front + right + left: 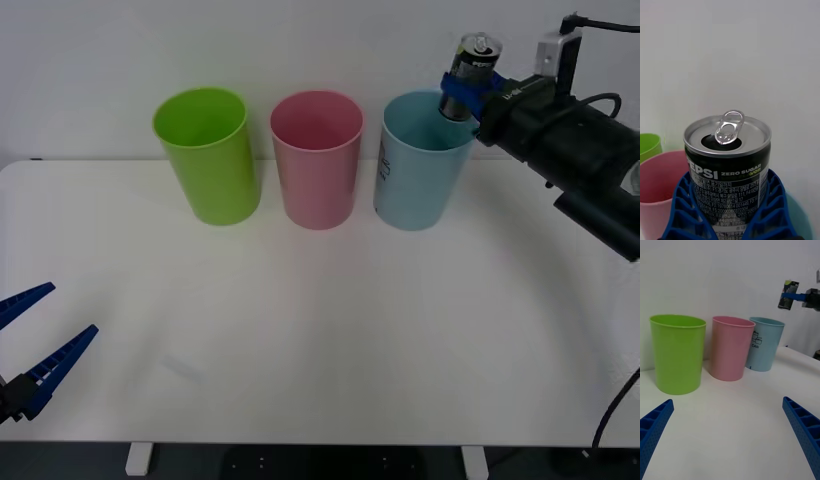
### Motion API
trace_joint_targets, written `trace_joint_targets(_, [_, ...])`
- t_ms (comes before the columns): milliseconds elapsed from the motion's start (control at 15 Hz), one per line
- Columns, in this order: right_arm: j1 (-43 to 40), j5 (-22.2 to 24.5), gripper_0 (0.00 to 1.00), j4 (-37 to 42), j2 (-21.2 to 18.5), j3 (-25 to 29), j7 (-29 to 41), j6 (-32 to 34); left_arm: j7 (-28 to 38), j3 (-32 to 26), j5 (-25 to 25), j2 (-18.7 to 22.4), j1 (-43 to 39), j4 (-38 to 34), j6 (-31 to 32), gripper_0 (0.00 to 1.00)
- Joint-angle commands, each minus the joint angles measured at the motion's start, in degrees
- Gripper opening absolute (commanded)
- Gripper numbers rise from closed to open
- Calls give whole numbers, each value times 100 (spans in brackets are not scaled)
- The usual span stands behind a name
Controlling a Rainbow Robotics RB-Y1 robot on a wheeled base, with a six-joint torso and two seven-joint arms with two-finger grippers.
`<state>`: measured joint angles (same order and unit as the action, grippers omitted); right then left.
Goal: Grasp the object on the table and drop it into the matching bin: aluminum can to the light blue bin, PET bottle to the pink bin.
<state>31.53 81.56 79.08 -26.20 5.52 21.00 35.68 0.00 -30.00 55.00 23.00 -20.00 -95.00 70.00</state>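
My right gripper is shut on the aluminum can, a small dark-sided can with a silver pull-tab top, held upright in the air. The can hangs over the right part of the light blue bin's rim. Blue ribbed fingers clamp the can's lower sides. The pink bin stands left of the blue one on the white table. In the left wrist view the can floats above and beyond the light blue bin. My left gripper rests open at the table's near left.
A lime green bin stands left of the pink bin, the three in a row at the back of the table. A white wall rises behind them. The wide white tabletop stretches in front of the bins.
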Motion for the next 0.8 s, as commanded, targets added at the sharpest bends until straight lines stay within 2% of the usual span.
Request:
trace_joint_targets(67, [424,255,0,-543,133,63,1,0,0,0,0,0,0,0,0,100])
trace_joint_targets(400, [960,580,0,-1290,370,107,-70,-167,0,0,0,0,0,0,0,100])
trace_joint_targets(733, [969,624,0,-1308,406,98,-114,-158,0,0,0,0,0,0,0,100])
trace_joint_targets(800, [969,616,22,-1308,406,98,-140,-158,0,0,0,0,0,0,0,100])
